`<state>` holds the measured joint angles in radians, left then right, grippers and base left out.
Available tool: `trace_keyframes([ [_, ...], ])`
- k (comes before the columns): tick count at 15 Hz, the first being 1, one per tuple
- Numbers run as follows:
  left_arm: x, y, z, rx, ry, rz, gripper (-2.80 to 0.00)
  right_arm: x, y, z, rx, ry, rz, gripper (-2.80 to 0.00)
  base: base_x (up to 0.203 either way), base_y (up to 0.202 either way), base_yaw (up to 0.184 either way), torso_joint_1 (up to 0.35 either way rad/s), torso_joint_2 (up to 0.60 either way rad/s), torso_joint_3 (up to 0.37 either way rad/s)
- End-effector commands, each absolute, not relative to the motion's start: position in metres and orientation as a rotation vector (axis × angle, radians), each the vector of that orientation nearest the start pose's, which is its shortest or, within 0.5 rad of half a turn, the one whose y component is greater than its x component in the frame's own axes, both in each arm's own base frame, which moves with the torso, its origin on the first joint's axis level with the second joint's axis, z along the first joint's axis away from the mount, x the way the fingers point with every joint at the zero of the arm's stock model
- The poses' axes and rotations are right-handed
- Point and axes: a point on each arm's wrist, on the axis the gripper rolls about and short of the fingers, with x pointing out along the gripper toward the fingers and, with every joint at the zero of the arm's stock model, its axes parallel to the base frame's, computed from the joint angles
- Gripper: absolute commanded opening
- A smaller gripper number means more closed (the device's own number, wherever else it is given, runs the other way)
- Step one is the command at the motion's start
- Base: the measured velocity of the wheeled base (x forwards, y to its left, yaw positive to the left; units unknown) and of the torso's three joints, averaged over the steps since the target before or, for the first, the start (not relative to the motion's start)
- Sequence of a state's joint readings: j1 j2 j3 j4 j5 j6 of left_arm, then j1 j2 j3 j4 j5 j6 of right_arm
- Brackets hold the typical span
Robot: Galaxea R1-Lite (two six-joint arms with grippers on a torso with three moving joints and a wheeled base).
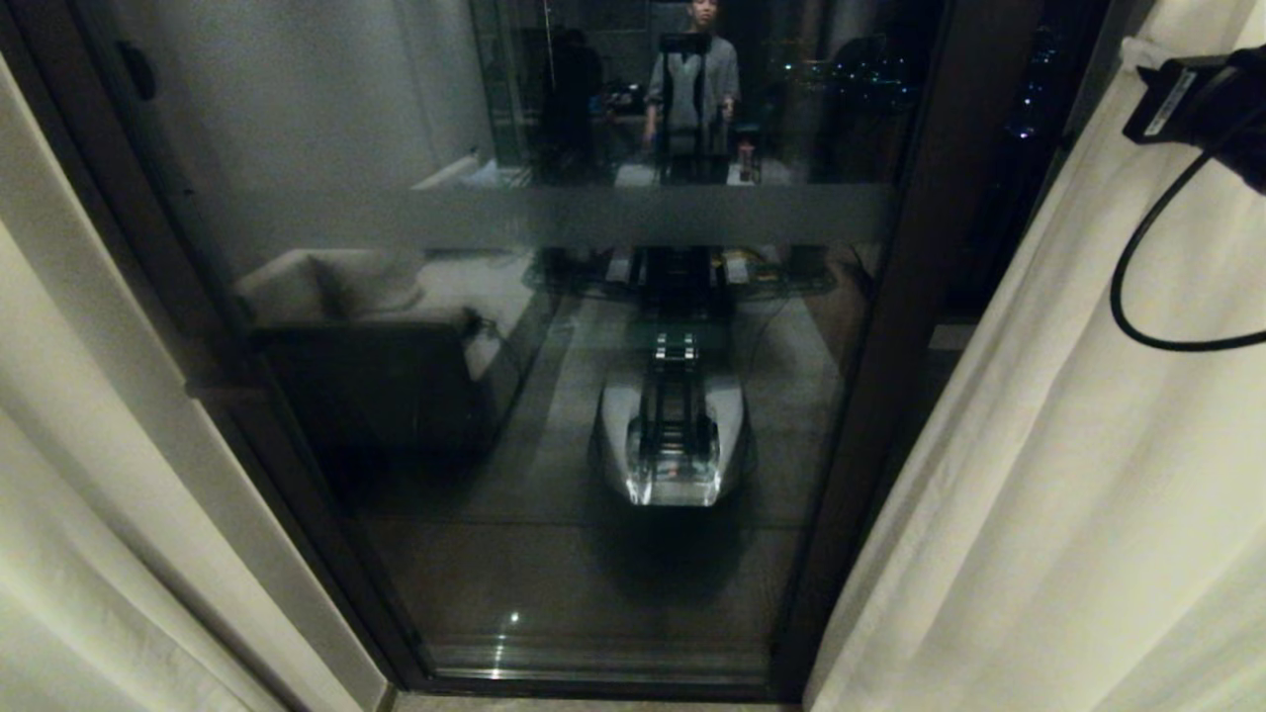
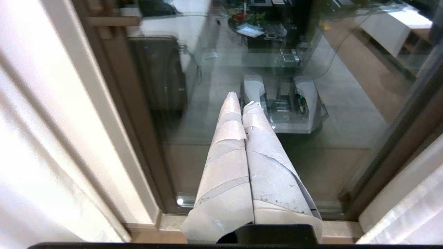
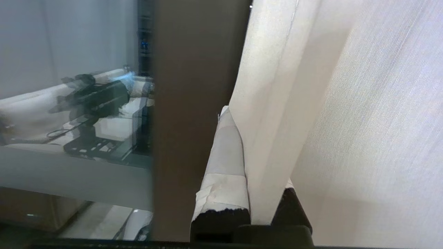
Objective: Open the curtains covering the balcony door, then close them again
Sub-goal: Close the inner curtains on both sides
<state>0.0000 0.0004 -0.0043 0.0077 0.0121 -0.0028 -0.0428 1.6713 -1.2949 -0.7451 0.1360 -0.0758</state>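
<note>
I see the balcony door [image 1: 554, 415] straight ahead, its dark frame [image 1: 880, 376] running up on the right of the glass. The pane mirrors the room behind me: a sofa [image 1: 366, 346], my own base [image 1: 673, 445] and a person [image 1: 692, 89] standing at the far end. Nothing stands between me and the glass.

I count two curtains: the left curtain [image 1: 89, 514] is pulled to the left edge and the right curtain [image 1: 1068, 475] hangs to the right of the frame, so the glass is uncovered.

My right gripper [image 3: 249, 162] is up at the right curtain's inner edge, closed on a fold of it, the cloth running between the taped fingers [image 3: 225, 162]. Only the right wrist view shows that grip; in the head view I get only the arm's dark wrist [image 1: 1207, 99] and a looped cable [image 1: 1147, 287] against the fabric.

My left gripper [image 2: 242, 100] shows only in its own wrist view, fingers pressed together and holding nothing, pointing straight ahead at the glass above the door's bottom rail [image 2: 332, 207].
</note>
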Motion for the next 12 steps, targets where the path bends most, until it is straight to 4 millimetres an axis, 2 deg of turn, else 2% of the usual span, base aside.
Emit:
trace_keyframes([
  [1, -0.0231, 0.0003, 0.0759, -0.003, 0.003, 0.012, -2.80, 0.3167, -0.0105, 0.3404, -0.109, -0.370, 0.079, -2.80, 0.000, 0.193, 0.001, 0.007, 0.00, 0.007],
  [12, -0.0231, 0.0003, 0.0759, -0.003, 0.003, 0.012, -2.80, 0.3203, -0.0102, 0.3371, -0.109, -0.361, 0.080, -2.80, 0.000, 0.191, 0.002, 0.003, 0.00, 0.002],
])
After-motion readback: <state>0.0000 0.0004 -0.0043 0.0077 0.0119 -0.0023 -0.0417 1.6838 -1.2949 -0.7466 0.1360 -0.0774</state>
